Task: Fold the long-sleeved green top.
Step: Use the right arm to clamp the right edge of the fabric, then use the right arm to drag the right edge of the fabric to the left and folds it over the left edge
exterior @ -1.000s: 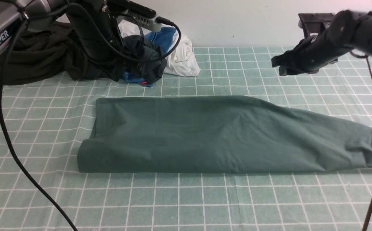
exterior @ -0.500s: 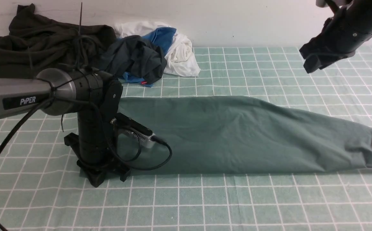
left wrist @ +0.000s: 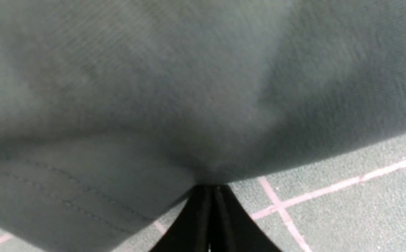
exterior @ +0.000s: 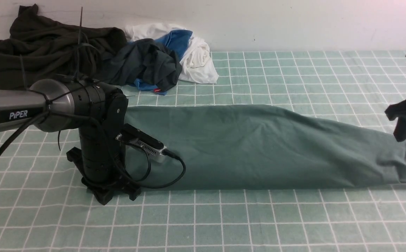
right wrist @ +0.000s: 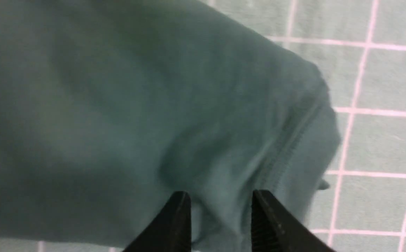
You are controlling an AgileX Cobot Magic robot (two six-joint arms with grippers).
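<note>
Left gripper [left wrist: 210, 189] is sitting fully closed at the left end of the green shirt [exterior: 259, 147], tips touching its edge; can't tell whether cloth is pinched. Right gripper [right wrist: 220, 196] is hovering over the shirt's right end, jaws partly apart, gripping nothing. Shirt is lying folded lengthwise across the table [exterior: 224, 224] middle, reaching the right edge. Other clothes [exterior: 147, 66] are lying heaped at the far left corner.

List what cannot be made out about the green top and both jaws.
- green long-sleeved top, its left end: front view, behind the left arm.
- left gripper: left wrist view, jaws shut; cloth caught or not, blurred.
- right gripper: front view, cut by the edge; cloth contact unclear.
</note>
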